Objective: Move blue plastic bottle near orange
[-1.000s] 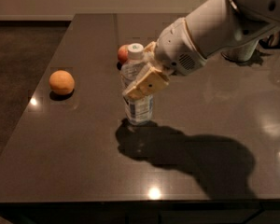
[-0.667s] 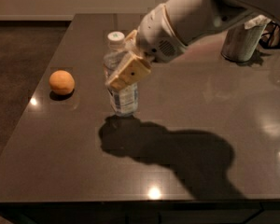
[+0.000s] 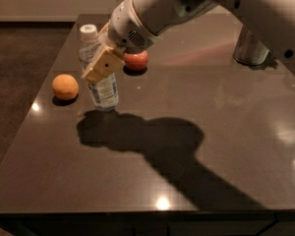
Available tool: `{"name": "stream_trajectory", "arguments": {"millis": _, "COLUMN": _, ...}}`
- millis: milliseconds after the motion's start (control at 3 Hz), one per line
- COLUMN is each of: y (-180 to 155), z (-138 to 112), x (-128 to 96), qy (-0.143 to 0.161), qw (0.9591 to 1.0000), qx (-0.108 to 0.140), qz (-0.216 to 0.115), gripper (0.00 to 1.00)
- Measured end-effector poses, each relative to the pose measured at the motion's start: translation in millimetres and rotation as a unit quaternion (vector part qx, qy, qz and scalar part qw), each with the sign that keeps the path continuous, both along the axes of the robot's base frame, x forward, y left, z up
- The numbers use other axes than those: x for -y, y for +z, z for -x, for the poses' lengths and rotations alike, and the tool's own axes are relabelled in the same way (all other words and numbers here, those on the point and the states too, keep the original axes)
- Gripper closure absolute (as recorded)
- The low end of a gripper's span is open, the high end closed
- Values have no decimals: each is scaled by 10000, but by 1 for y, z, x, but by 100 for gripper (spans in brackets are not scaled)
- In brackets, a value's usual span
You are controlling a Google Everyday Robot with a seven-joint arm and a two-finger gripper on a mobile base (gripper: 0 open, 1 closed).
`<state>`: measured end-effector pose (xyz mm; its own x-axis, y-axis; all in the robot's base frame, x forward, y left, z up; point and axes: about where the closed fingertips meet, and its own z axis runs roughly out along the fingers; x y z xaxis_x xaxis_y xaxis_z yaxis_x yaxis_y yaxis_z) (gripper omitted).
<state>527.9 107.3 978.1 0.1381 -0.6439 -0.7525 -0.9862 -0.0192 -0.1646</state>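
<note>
Bottle (image 3: 104, 90) first: you have it on the left part of the bench (image 3: 226, 132), just right of the orange (image 3: 65, 86). A narrow gap shows between the two, so they are not touching. It leans, with its white cap tipped toward the left and far side and its base lower and to the right. The base is at the bench surface or just over it, and you cannot tell which from this view. The blue-and-white label shows below the grasp.

Your gripper (image 3: 99, 65) sits at the bottle's upper body, under the cap, and its jaws are clenched on the bottle. One tan finger (image 3: 106, 63) lies across the near side of the clear plastic. The arm (image 3: 157, 9) comes in from the upper right, with its white wrist just behind the bottle.

The orange rests on the bench near the left edge. A red apple (image 3: 136, 60) sits farther back, right of the bottle and partly covered by the wrist. A metal cylinder (image 3: 250, 48) stands at the far right, close beside a dark wire rack. The arm's shadow (image 3: 152, 141) spreads over the bench from the bottle's base toward the near right.
</note>
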Motion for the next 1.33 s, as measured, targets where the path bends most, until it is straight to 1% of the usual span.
{"name": "stream_trajectory", "arguments": {"millis": 333, "y": -5, "z": -12, "x": -25, "qy": 148, "qw": 9999, "qx": -17, "qz": -29, "gripper": 100}}
{"name": "stream_trajectory", "arguments": {"millis": 667, "y": -13, "z": -22, "x": -39, "qy": 254, "qw": 9995, "qx": -110, "qz": -125, "gripper": 100}}
{"name": "stream_trajectory", "arguments": {"millis": 1000, "y": -23, "z": -30, "x": -49, "qy": 303, "qw": 9993, "qx": -149, "qz": -155, "gripper": 83}}
{"name": "stream_trajectory", "arguments": {"millis": 1333, "y": -33, "z": -40, "x": -55, "qy": 305, "qw": 9994, "qx": -127, "qz": -134, "gripper": 59}}
